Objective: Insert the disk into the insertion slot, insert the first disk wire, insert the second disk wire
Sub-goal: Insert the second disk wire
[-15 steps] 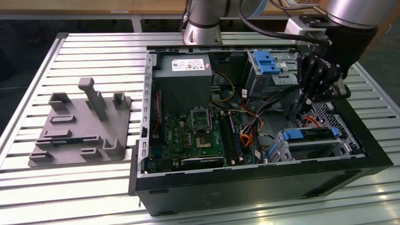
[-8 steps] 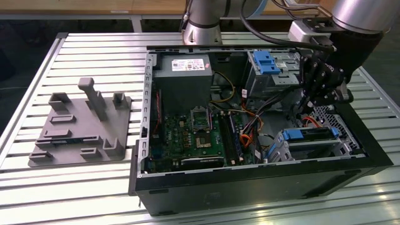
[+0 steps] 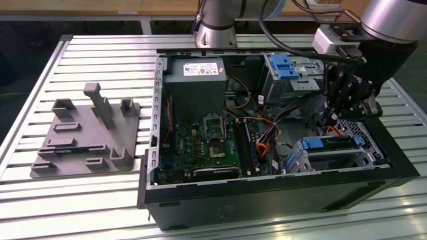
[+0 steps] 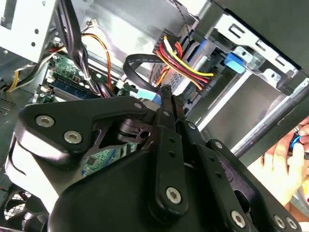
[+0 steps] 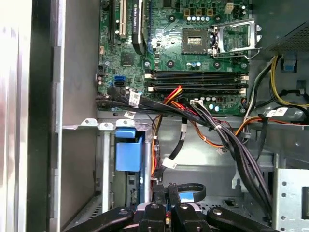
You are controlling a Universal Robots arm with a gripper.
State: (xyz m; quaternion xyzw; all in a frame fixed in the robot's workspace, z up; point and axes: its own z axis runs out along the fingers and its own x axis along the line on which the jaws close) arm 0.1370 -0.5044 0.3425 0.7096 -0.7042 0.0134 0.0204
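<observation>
Partly hidden: the disk (image 3: 331, 144), which sits in the insertion slot (image 3: 363, 150) at the case's corner on the exterior view's right, with its blue carrier end showing.
Gripper (image 4: 166, 94): fingers pressed together on a black flat wire (image 4: 140, 65) with a blue tip, just beside the disk's connectors.
Case (image 3: 280, 192): holds a green motherboard (image 3: 207, 145) and a grey power supply (image 3: 195, 85).
Cut off: a person's hand (image 4: 280, 164) at the second wrist view's edge.
</observation>
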